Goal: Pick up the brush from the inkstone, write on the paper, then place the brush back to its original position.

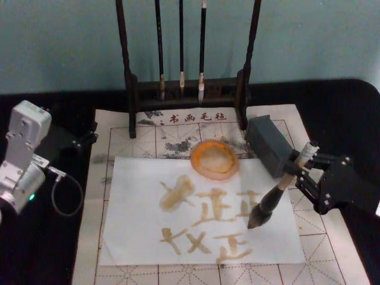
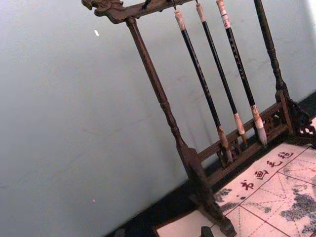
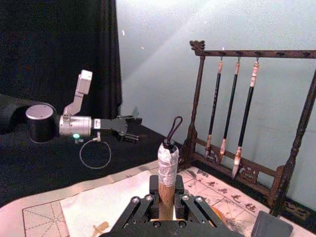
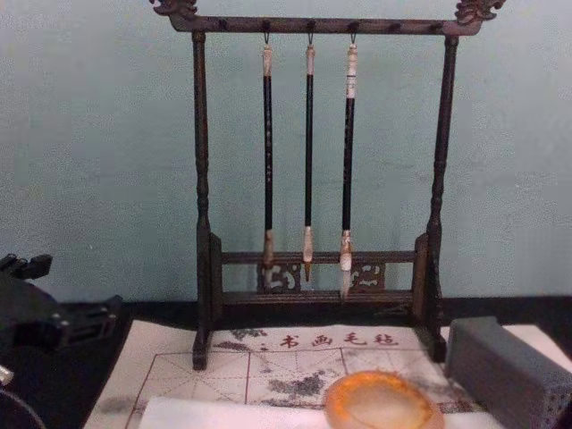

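Head view — right gripper (image 1: pixel 293 170) clamped on tilted brush (image 1: pixel 270 202), bushy tip over smudged paper (image 1: pixel 136 178); left gripper (image 1: pixel 86 138) parked; right wrist view — taped handle (image 3: pixel 168 165), cord loop (image 3: pixel 175 127).

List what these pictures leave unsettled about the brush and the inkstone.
- Whether the tip of the brush touches the paper: head view looks from above; chest view's lower edge cuts off the sheet there.
- The bristles, right wrist view: hidden beneath the right gripper, shut on the handle.
- What the inkstone holds: pale inside, too small in head view, cut by the chest view's lower edge.
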Available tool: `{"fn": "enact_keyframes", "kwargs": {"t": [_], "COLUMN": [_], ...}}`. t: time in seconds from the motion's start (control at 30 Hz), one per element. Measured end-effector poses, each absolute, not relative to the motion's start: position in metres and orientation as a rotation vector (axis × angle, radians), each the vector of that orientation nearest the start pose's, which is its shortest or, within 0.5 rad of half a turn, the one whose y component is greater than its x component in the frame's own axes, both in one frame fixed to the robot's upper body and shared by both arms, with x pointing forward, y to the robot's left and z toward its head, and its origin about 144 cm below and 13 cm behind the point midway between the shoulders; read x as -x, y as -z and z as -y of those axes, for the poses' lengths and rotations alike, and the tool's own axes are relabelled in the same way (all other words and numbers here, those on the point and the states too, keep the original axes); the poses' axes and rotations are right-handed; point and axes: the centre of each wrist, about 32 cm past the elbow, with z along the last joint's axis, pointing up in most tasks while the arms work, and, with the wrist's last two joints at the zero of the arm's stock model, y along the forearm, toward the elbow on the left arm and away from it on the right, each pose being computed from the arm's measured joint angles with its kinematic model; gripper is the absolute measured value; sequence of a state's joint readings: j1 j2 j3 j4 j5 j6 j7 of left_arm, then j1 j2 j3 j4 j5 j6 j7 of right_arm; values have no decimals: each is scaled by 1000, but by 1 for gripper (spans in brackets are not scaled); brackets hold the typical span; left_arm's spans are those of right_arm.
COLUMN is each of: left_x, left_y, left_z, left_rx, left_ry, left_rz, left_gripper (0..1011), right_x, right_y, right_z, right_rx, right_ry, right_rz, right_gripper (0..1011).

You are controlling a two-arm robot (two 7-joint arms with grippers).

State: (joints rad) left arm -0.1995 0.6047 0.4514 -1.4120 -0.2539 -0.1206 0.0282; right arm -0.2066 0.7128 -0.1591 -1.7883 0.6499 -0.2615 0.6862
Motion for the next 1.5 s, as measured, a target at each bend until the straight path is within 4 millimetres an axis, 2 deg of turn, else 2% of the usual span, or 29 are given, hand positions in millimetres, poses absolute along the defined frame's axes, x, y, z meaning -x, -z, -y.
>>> {"fn": "enact_keyframes", "kwargs": {"t": [0.83, 1.5], "left_x": [-489, -489], "left_y": [-1140, -1140], "left_z": [-310, -310], "left_rx": [-304, -304], "left_ry": [-1248, -1248], "left_rz": [285, 285], "left_gripper": [1001, 1001], "right_x": [-387, -384], "right_y": [-1180, -1184], "right_z": [343, 345], "right_rx": [-44, -57], "right_ry": [564, 540], "right_rz": [116, 133], "right_gripper": [185, 185]}}
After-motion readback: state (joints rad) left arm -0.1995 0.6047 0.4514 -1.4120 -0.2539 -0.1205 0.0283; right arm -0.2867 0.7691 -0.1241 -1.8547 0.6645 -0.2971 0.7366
